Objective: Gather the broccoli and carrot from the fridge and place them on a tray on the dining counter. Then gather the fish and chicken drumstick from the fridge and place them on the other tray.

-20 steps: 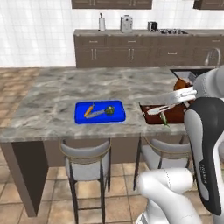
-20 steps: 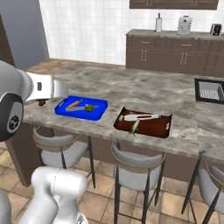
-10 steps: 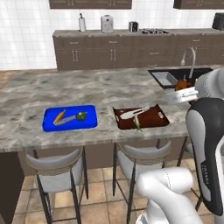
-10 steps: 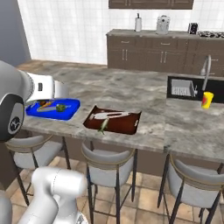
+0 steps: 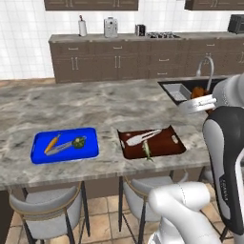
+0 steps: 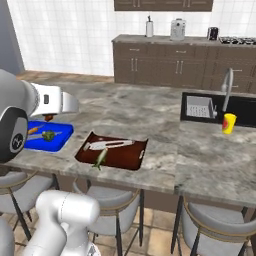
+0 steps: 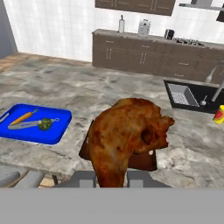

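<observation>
Carrying drumstick (image 7: pixel 127 140), trays (image 5: pixel 151 142) shifted left

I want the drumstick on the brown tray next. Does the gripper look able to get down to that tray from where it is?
Probably yes. The gripper, shut on the chicken drumstick, hangs above the counter with the brown tray ahead and below. Only the fish and a white knife lie there, leaving bare tray beside them.

Two base views from behind, flanking the arm, sharing the dining counter (image 5: pixel 95 109); hand view close, forward-down.
</observation>
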